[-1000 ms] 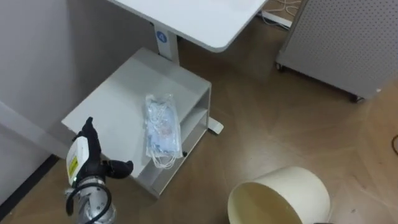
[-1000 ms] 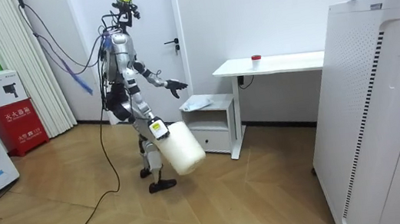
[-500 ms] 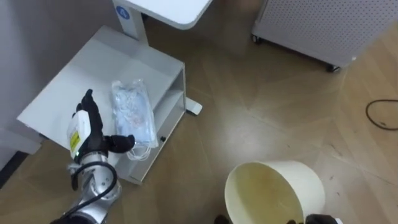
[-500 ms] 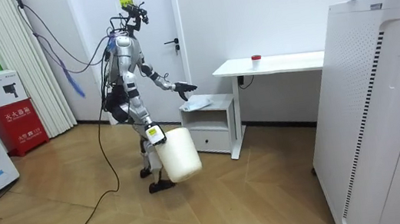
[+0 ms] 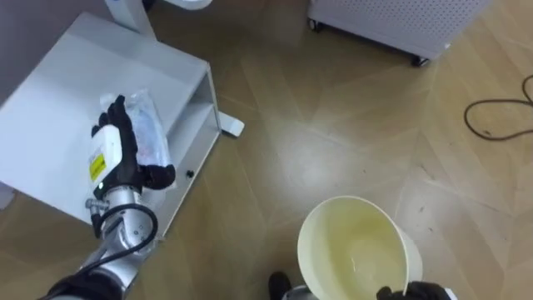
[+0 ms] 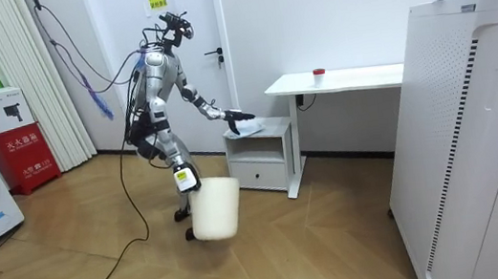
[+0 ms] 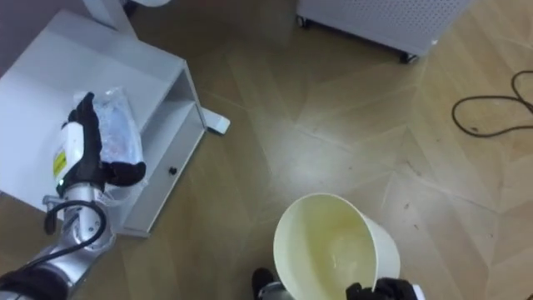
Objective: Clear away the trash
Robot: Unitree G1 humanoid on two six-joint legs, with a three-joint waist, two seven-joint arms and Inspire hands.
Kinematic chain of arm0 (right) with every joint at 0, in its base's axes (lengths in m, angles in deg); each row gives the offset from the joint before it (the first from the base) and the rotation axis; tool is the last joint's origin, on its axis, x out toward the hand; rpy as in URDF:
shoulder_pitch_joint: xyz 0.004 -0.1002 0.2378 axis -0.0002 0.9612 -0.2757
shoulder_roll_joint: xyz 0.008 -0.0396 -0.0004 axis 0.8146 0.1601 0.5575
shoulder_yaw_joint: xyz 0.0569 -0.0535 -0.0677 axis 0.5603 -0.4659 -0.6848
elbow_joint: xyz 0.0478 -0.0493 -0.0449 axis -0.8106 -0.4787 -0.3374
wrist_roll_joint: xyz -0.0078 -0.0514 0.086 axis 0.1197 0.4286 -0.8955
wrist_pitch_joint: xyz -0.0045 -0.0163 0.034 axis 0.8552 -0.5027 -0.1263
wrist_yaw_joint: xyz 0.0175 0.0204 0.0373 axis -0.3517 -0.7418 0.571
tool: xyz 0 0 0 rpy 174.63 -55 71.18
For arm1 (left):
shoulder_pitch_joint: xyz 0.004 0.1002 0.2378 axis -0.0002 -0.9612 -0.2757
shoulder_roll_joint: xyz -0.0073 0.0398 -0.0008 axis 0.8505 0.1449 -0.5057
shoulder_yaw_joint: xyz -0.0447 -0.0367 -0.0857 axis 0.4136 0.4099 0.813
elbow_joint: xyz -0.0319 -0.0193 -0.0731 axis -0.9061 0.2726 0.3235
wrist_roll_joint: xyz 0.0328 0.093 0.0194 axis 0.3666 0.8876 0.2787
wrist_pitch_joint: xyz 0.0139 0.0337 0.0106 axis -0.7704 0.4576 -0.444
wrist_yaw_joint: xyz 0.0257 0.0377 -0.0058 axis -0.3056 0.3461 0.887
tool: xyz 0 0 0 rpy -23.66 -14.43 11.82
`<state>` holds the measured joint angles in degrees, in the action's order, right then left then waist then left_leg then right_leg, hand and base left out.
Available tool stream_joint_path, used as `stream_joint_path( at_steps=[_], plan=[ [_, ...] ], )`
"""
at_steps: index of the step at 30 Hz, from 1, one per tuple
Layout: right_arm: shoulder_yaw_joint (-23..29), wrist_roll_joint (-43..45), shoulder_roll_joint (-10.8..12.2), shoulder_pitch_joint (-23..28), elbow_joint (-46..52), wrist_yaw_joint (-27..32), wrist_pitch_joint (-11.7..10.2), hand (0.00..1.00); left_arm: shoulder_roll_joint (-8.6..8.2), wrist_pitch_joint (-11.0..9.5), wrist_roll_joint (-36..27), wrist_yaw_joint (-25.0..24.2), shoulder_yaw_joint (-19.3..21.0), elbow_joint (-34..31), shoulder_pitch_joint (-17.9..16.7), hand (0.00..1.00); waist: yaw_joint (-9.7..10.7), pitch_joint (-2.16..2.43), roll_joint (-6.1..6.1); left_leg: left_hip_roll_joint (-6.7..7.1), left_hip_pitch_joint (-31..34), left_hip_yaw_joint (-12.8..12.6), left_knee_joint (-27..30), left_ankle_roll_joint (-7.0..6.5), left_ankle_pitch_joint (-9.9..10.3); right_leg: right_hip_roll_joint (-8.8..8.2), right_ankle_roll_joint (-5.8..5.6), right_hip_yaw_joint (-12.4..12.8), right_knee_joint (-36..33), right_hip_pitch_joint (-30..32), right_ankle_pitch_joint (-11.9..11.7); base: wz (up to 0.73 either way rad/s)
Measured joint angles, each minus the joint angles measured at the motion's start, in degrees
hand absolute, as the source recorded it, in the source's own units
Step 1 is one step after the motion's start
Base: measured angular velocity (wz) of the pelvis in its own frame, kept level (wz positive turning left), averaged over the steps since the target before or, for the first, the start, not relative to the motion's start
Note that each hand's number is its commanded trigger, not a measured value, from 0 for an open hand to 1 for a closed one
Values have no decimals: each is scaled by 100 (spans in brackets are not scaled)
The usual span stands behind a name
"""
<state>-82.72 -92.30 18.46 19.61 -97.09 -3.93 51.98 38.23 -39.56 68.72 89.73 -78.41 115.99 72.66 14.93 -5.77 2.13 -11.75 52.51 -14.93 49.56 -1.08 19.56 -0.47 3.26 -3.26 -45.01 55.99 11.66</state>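
The left hand (image 5: 112,158) is hovering, fingers released, over the clear plastic packet (image 5: 150,125) lying on the white drawer cabinet (image 5: 50,92). The right hand (image 5: 414,292) is clenching the cream waste bin (image 5: 354,246) by its rim. A nudge instead of a pinch risks sliding the slippery packet off the cabinet's edge.
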Motion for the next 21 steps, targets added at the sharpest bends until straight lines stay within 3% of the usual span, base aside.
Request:
stream_joint_path(
  at_steps=[5, 10, 15, 18, 21],
  plan=[
    [-1, -128, 22, -11, 145, 34, 99, 100, 115, 186, 289, -6, -426, 345, 167, 0, 65, -4, 5, -41, 421, 145, 234, -2, 12, 1, 45, -129, -157, 320, 19, 6],
    [0, -260, 2, -28, 211, 41, 118, 100, 150, 420, 530, -31, -459, 467, 174, 0, 63, -12, 20, -64, 688, 218, 350, -4, 28, -1, 54, -178, -213, 529, 17, 1],
    [2, -502, -21, -37, 231, -12, 165, 100, 418, 551, 633, -107, -672, 506, 224, 0, 54, -14, 23, -60, 892, 240, 434, -6, 42, -5, 60, -178, -306, 738, 20, 0],
    [10, -552, -23, -36, 250, -14, 304, 100, 533, 715, 724, -215, -672, 509, 247, 100, 51, -15, 25, -57, 900, 256, 439, -2, 44, -2, 66, -183, -310, 739, 24, 0],
    [9, -583, -68, -29, 327, -11, 393, 100, 551, 845, 742, -248, -679, 515, 246, 100, 34, -13, 26, -55, 902, 255, 441, -2, 45, -5, 64, -183, -305, 738, 23, 0]
  ],
)
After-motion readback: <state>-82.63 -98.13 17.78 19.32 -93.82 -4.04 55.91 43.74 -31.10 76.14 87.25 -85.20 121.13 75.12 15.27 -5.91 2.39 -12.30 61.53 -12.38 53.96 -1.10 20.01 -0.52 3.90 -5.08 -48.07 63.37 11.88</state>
